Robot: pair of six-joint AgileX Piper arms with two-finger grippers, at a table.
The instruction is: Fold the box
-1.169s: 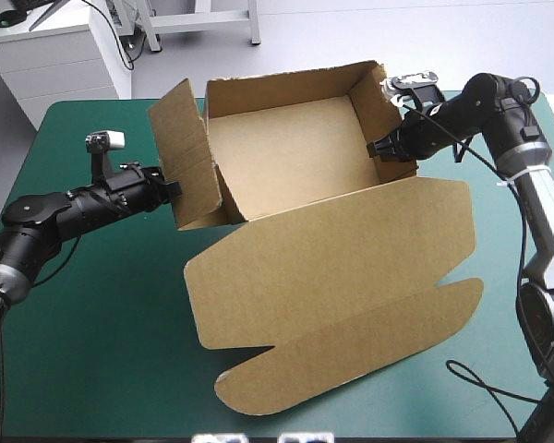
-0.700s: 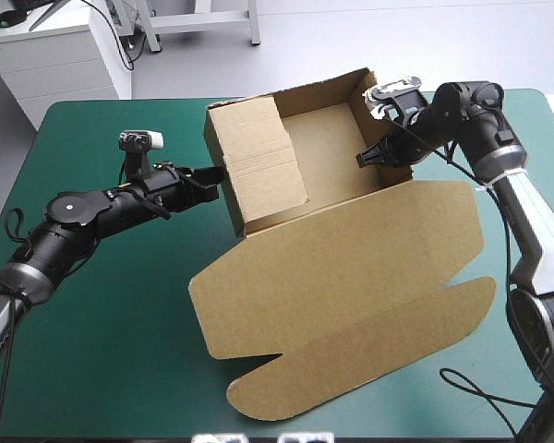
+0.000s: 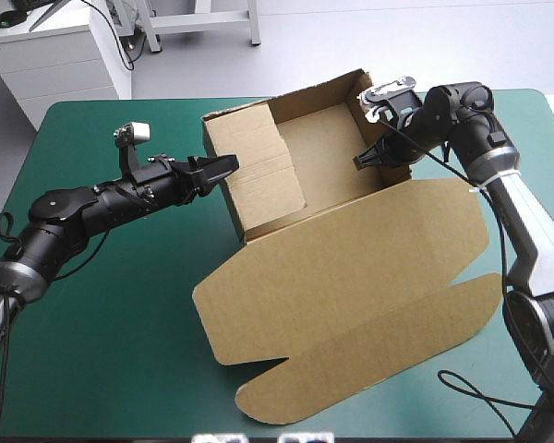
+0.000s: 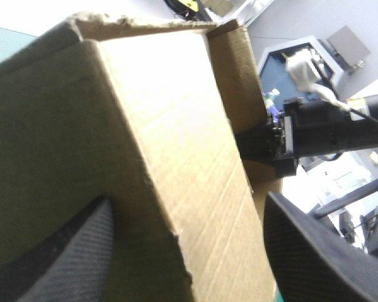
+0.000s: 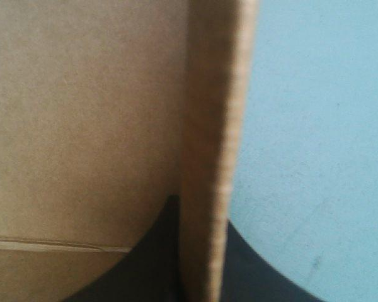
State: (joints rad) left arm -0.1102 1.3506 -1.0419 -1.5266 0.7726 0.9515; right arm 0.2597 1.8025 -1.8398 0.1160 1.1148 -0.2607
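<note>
The brown box (image 3: pixel 323 157) stands at the middle of the table with its walls raised. Its lid (image 3: pixel 351 277) lies flat toward the table's front edge. The left side flap (image 3: pixel 258 161) is folded inward over the box's opening. My left gripper (image 3: pixel 220 171) is open at the left wall's outer corner. In the left wrist view the wall (image 4: pixel 176 138) rises between its spread fingers (image 4: pixel 315 251). My right gripper (image 3: pixel 365 159) is shut on the box's right wall, and that wall's edge (image 5: pixel 214 126) runs up between its fingers (image 5: pixel 157 264).
Bare teal-green cover (image 3: pixel 102 323) lies left of the box and along the front. The lid's rounded tuck flap (image 3: pixel 369 360) reaches close to the front edge. A white cabinet (image 3: pixel 55 46) stands beyond the far left corner.
The left flap, earlier standing outward in my left gripper, has swung inward over the box's opening. My left gripper has opened and let it go. The right gripper keeps its hold and shifted slightly left.
</note>
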